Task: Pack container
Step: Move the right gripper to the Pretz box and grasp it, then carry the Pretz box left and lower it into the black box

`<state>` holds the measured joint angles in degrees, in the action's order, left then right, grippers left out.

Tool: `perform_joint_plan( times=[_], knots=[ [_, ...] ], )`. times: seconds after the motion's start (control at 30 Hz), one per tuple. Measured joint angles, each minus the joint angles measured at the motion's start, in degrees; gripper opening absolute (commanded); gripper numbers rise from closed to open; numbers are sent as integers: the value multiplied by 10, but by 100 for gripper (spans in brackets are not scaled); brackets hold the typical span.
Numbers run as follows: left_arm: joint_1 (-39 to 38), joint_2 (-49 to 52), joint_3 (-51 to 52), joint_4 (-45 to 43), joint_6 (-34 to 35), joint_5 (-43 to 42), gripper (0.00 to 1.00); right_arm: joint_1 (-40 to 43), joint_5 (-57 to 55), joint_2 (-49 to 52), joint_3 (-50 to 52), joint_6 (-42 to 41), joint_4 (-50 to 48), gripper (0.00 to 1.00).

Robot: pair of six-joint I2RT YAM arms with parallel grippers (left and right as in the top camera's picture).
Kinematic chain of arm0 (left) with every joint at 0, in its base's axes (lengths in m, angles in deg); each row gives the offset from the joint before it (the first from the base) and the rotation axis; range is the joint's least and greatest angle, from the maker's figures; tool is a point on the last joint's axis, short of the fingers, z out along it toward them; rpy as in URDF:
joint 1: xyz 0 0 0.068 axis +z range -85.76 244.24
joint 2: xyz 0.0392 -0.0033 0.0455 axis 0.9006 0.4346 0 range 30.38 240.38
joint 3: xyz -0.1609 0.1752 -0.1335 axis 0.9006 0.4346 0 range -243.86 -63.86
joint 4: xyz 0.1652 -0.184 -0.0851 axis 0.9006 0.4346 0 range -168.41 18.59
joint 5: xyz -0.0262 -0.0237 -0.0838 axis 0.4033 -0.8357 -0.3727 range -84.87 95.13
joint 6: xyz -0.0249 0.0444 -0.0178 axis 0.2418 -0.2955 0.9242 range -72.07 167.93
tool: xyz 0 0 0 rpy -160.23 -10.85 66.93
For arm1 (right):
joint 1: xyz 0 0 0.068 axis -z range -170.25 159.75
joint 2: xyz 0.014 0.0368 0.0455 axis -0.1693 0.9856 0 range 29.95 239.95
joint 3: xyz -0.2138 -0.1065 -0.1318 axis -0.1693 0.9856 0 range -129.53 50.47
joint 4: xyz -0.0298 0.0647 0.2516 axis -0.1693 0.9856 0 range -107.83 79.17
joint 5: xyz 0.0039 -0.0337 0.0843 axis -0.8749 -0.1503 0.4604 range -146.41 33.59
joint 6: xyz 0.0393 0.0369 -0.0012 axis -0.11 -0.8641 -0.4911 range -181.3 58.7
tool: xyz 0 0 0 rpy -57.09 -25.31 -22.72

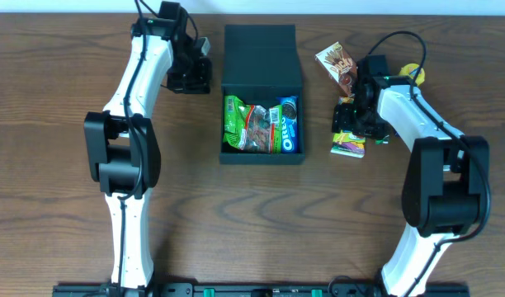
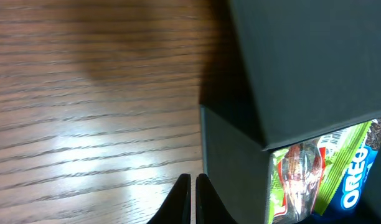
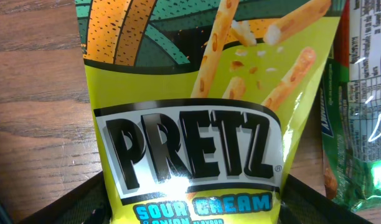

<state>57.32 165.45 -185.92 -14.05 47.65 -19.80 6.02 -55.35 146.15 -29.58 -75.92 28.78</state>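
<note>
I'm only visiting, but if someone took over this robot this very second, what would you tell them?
Left gripper: shut, empty, beside the left wall of the container.
Right gripper: open, with a finger on either side of the Pretz packet, which lies on the table right of the container.
Done: a green packet and an Oreo packet lie in the open container.
Left: the Pretz packet, the brown packet beyond it, then probably the lid.
</note>
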Motion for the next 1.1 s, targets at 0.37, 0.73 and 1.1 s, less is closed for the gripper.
perform_joint_plan(
  times=[0.37,0.73,1.1],
  knots=[
    [45,0,0,22,0,0,6,-5,5,9,-85,-1,55,72],
    [85,0,0,45,0,0,6,-117,5,10,-263,-5,123,70],
    [106,0,0,45,-2,0,6,-245,9,11,-264,-58,114,69]
  ],
)
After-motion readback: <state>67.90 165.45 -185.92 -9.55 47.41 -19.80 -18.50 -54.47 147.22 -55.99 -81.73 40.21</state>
